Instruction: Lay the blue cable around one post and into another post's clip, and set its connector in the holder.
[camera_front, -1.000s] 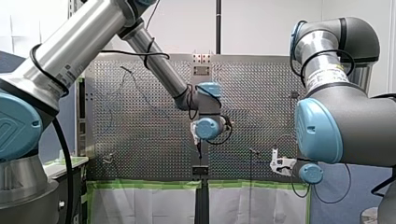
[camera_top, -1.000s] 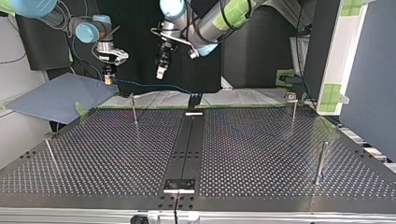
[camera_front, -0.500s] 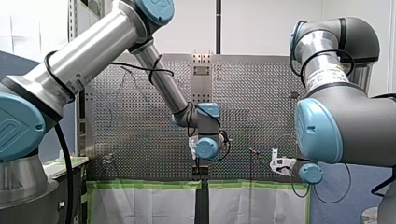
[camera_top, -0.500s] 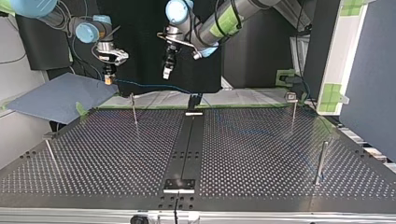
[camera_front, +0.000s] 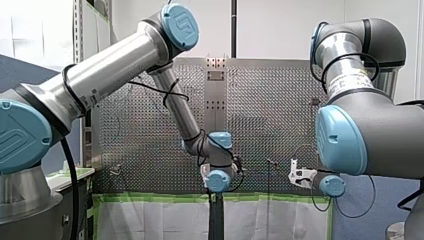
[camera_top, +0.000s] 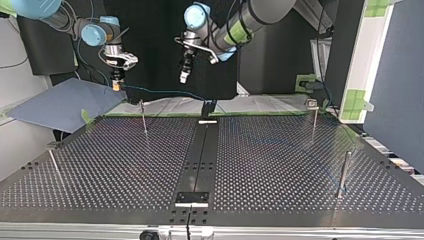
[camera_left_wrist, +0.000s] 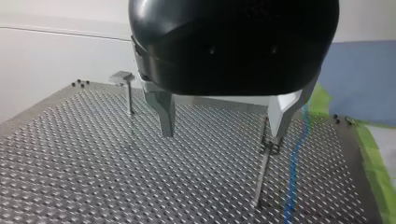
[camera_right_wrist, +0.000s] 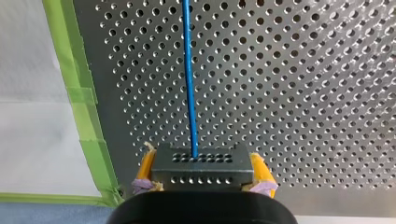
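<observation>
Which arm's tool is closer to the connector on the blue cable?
Right. My right tool is clamped on the connector, so they touch. My left tool hangs open further along the blue cable, apart from the connector and holding nothing.

We look across the desk (camera_top: 280, 165) in the top view. A strip (camera_top: 200, 155) runs near to far down its middle, with a block (camera_top: 208, 107) at its far end. On the desk stand a post (camera_top: 55, 167) near left, a post (camera_top: 144, 119) far left, a post (camera_top: 313, 120) far right and a post (camera_top: 343, 172) near right. Beyond the far edge, at left, hangs our right tool (camera_top: 116, 85), closed on the connector (camera_right_wrist: 201, 170). The cable (camera_top: 165, 92) runs right from it toward the block. Our left tool (camera_top: 184, 77) hangs between that tool and the block, fingers apart.
</observation>
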